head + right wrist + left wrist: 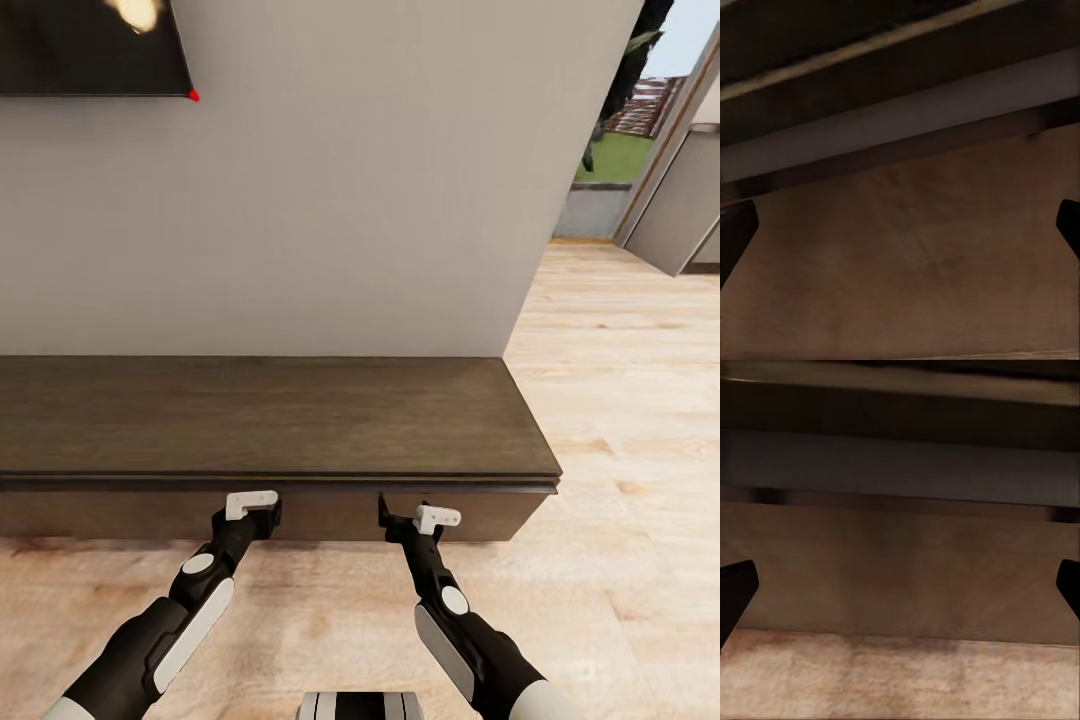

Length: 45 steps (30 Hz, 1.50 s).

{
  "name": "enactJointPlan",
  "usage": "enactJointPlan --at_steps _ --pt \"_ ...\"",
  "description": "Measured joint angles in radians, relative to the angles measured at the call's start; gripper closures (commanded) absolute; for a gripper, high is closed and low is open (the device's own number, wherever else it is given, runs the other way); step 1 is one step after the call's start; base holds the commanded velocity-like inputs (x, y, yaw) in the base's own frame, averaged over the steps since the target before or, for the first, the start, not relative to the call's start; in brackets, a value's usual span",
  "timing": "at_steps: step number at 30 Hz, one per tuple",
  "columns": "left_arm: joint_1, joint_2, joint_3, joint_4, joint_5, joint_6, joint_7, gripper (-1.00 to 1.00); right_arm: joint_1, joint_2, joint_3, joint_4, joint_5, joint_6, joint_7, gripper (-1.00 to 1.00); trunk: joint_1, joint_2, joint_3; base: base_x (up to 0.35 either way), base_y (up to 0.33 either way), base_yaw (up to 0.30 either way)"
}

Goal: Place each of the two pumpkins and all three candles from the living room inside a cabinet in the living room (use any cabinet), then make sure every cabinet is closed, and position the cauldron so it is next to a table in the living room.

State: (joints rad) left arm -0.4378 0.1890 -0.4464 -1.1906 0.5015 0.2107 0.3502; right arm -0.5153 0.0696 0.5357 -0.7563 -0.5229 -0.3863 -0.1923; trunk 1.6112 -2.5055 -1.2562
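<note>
I'm facing a plain grey wall (330, 190) with pale wood floor (620, 400) running off to my right toward an open doorway (625, 130) showing grass outside. A dark panel (90, 45) hangs on the wall at upper left, cut off by the frame edge, so I can't say what it is.

The cabinet (270, 420) sits against the wall directly ahead of me: long, low, dark-brown wood grain, a slab top overhanging flat fronts with no handles. Its left end runs out of the head view; the right end lines up roughly with the wall's corner. The fronts look flush and closed.

My left gripper (268, 512) and right gripper (392, 514) both sit close up to the cabinet front, just under the overhang. In each wrist view the fingertips (735, 592) (735, 232) stand at opposite edges, so both sets of jaws are spread wide and hold nothing.
</note>
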Motion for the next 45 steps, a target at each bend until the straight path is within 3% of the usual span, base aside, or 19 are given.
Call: enactJointPlan --at_steps 19,23,26,29,30,32,34,36,37,42,45 --pt "0.000 -0.001 0.001 0.000 0.005 0.004 0.000 -1.00 -0.001 -0.004 0.000 -0.002 0.009 0.008 0.005 -1.00 0.001 0.000 0.000 -0.117 0.002 0.000" --pt "0.000 -0.003 0.006 0.000 0.014 0.056 0.000 -1.00 -0.001 -0.005 0.000 -0.002 0.011 0.034 0.003 -1.00 0.001 0.000 0.000 -0.211 0.000 0.000" --pt "0.000 -0.004 0.018 -0.014 0.014 0.165 -0.001 -1.00 -0.001 -0.006 -0.001 -0.006 0.013 0.117 -0.001 -1.00 0.001 0.000 0.000 -0.303 0.000 0.000" --pt "0.000 -0.005 0.063 -0.060 0.014 0.287 -0.002 -1.00 -0.001 -0.006 -0.003 -0.007 0.013 0.187 -0.004 -1.00 0.001 0.000 0.000 -0.312 0.000 0.000" --pt "0.000 -0.007 0.088 -0.072 0.013 0.361 -0.002 -1.00 -0.001 -0.006 -0.003 -0.008 0.011 0.225 -0.004 -1.00 0.001 0.000 0.000 -0.263 0.000 0.000" --pt "0.000 -0.009 0.114 -0.082 0.014 0.422 -0.005 -1.00 -0.001 -0.008 -0.006 -0.008 0.011 0.272 -0.005 -1.00 0.001 0.000 0.000 -0.136 0.000 0.000" --pt "0.000 -0.012 0.137 -0.090 0.014 0.470 -0.007 -1.00 -0.001 -0.020 -0.038 -0.010 0.010 0.346 -0.008 -1.00 0.000 0.000 0.000 -0.060 0.000 0.000" --pt "0.000 -0.012 0.148 -0.100 0.015 0.494 -0.007 -1.00 -0.001 -0.036 -0.093 -0.022 0.005 0.427 -0.010 -1.00 0.000 0.000 0.000 -0.023 0.000 0.000" --pt "0.000 -0.010 0.154 -0.118 0.016 0.517 -0.008 -1.00 -0.001 -0.042 -0.135 -0.039 0.007 0.507 -0.012 -1.00 0.000 0.000 0.004 -0.010 0.000 0.000" --pt "-0.002 -0.015 0.183 -0.156 0.018 0.716 -0.009 -1.00 -0.001 -0.049 -0.265 -0.151 0.009 0.822 -0.011 -1.00 -0.003 0.001 0.023 -0.003 0.000 0.000" --pt "-0.004 -0.017 0.204 -0.160 0.020 0.762 -0.008 -1.00 -0.001 -0.048 -0.326 -0.210 0.007 0.940 -0.011 -1.00 -0.004 0.002 0.035 0.000 0.000 0.000"
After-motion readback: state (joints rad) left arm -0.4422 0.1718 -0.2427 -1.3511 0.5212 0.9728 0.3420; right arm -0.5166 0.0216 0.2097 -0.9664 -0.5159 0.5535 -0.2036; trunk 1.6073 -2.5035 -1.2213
